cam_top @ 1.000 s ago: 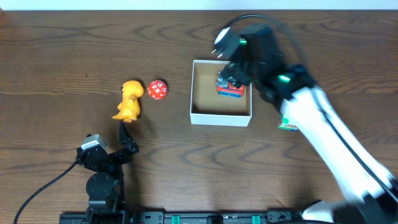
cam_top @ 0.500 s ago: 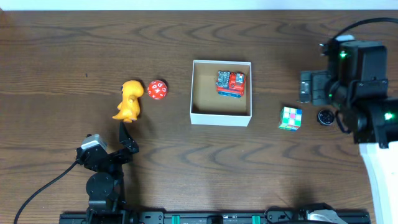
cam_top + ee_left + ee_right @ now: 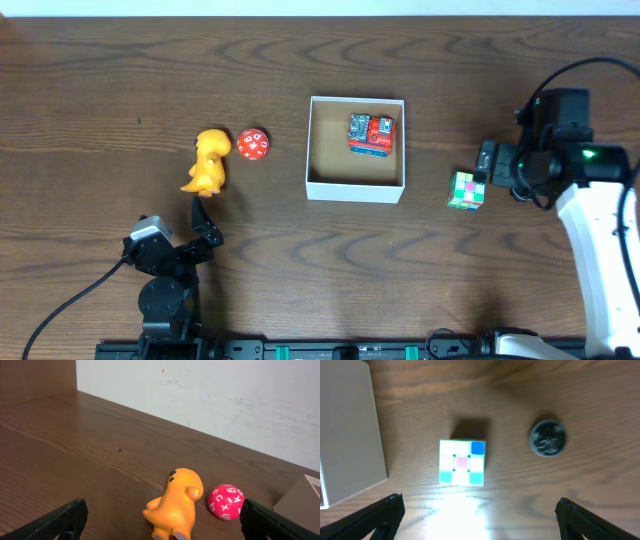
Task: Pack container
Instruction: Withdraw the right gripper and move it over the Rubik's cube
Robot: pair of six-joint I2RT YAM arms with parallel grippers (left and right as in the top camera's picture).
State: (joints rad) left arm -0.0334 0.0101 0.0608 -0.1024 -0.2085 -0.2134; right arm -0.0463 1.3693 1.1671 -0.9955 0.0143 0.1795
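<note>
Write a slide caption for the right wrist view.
Open jaws hover over a puzzle cube, a dark round disc beside it, the container's white wall at the frame edge.

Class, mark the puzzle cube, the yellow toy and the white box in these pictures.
puzzle cube (image 3: 462,462): right wrist view, centre of its top face.
yellow toy (image 3: 175,507): left wrist view, middle of its body.
white box (image 3: 355,192): overhead view, its near wall.
</note>
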